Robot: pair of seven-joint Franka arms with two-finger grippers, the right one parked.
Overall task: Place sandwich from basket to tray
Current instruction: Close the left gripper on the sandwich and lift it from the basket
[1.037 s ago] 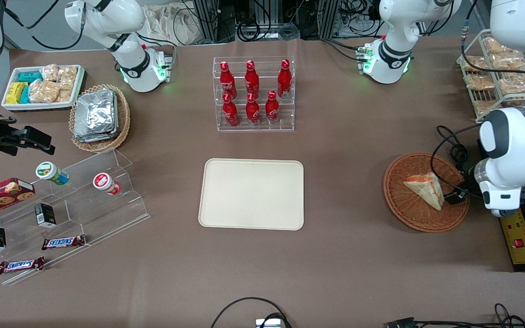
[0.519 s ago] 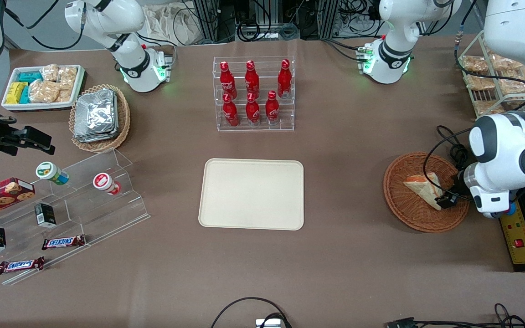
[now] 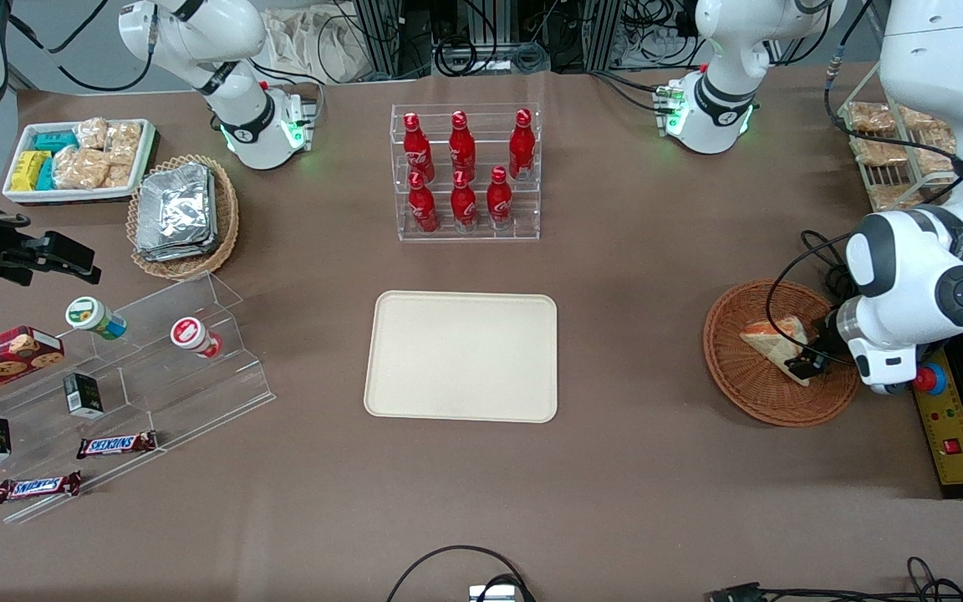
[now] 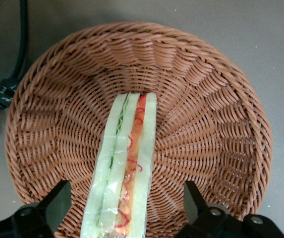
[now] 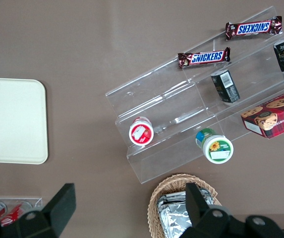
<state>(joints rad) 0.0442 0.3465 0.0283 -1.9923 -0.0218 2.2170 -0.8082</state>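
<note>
The sandwich (image 3: 770,339) is a wrapped wedge of white bread that lies in the round reddish-brown basket (image 3: 732,380) toward the working arm's end of the table. Its cut edge with orange-red filling (image 4: 132,148) faces the wrist camera. My gripper (image 3: 807,361) hangs low over the basket at the sandwich's wide end. It is open (image 4: 124,196), one dark finger (image 4: 57,198) on each side of the wedge with a gap to the bread on both sides. The cream-beige tray (image 3: 461,355) lies flat at the table's middle with nothing on it.
Black cables (image 3: 833,276) lie beside the basket. A yellow control box with red buttons (image 3: 950,435) sits at the table edge by the working arm. A clear rack of red bottles (image 3: 465,171) stands farther from the camera than the tray.
My gripper has moved in over the basket, from its rim to the sandwich's wide end, and the arm has swung in with it. The sandwich has not moved.
</note>
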